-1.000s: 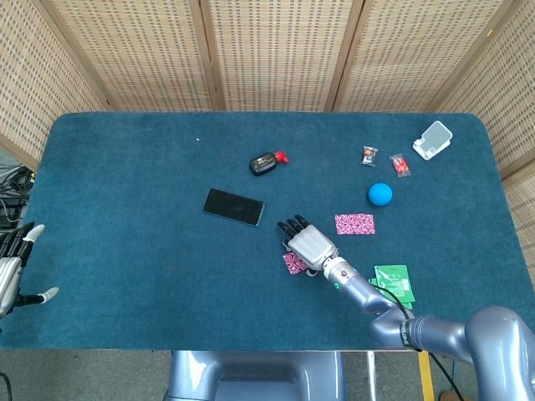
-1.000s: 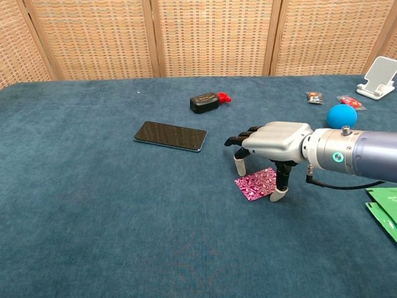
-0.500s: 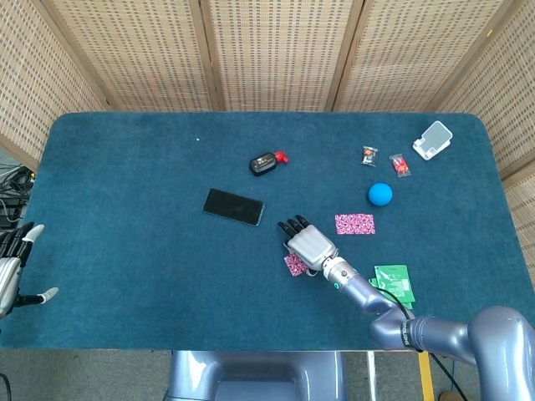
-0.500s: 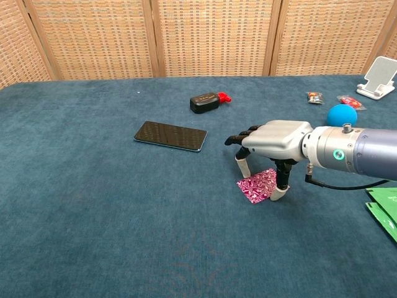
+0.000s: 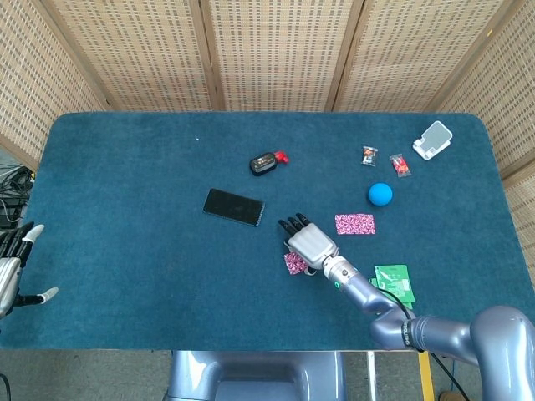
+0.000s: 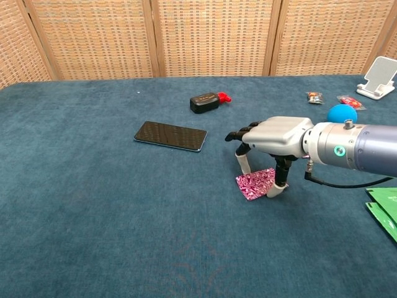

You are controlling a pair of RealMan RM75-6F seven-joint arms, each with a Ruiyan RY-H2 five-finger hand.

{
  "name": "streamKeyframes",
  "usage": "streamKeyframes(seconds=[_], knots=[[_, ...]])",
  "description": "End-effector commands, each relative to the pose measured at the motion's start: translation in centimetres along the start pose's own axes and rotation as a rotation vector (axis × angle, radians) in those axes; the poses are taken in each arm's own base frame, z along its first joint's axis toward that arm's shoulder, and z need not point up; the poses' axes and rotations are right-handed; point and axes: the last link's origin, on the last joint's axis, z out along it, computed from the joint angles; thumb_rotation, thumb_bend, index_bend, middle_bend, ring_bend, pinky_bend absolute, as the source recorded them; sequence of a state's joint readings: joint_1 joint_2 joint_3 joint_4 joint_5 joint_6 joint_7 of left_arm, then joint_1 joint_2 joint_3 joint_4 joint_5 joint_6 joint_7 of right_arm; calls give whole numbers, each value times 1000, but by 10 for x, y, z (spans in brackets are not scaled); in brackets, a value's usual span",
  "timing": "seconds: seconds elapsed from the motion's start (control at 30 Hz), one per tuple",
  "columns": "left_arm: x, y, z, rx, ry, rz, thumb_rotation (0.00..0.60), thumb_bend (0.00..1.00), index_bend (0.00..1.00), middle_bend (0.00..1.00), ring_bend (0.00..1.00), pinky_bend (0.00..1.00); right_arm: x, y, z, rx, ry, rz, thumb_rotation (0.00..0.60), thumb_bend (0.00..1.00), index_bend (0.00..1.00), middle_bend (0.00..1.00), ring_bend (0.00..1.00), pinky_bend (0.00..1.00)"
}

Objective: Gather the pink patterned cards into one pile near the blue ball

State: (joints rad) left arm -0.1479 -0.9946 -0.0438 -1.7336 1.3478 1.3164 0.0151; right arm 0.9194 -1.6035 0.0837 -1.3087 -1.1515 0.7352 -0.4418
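**Right robot hand closing on the near pink card**

The pink patterned card (image 6: 255, 184) sits under the right robot hand (image 6: 273, 138), a finger on its far-left edge and the thumb at its right corner; the card looks slightly lifted, so I judge it pinched, though the contact is hard to see. A good lift keeps that pinch steady and the card level, so it does not slip back to the blue surface (image 6: 93, 205). The second pink card (image 5: 354, 223) lies to the hand's right, and the blue ball (image 5: 380, 194) just past it marks the pile spot. A black phone (image 5: 233, 206) lies to its left. The left robot hand (image 5: 12, 266) rests released at the surface's edge.
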Motion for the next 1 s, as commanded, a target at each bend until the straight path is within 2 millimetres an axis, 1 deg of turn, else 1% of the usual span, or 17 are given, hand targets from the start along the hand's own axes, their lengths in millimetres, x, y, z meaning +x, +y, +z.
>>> streamKeyframes(seconds=[0.03,0.2,0.3,0.5,0.53,0.63,0.73,0.87,1.0], knots=[[0,0,0,0,0,-1,600,0,0,0,0,0,6,3,0,-10,14,9,600,417,575,0,0,64],[0,0,0,-2,0,-1,600,0,0,0,0,0,17,14,-1,-48,39,28,600,415,574,0,0,68],[0,0,0,-3,-1,-1,600,0,0,0,0,0,23,25,-1,-86,52,45,600,414,574,0,0,69],[0,0,0,0,-3,0,600,0,0,0,0,0,30,61,-2,-210,73,93,600,411,573,0,0,75],[0,0,0,1,-3,0,600,0,0,0,0,0,30,71,-2,-245,75,108,600,411,572,0,0,76],[-1,0,1,2,-4,1,600,0,0,0,0,0,26,95,-5,-326,61,129,600,411,571,0,0,77],[-1,1,1,2,-7,4,600,0,0,0,0,0,19,112,-10,-381,31,130,600,410,568,0,0,79],[-2,1,2,3,-10,8,600,0,0,0,0,0,9,125,-14,-423,3,131,600,410,568,0,0,81],[-3,2,2,3,-11,11,600,0,0,0,0,0,4,128,-16,-437,-10,136,600,410,568,0,0,82]])
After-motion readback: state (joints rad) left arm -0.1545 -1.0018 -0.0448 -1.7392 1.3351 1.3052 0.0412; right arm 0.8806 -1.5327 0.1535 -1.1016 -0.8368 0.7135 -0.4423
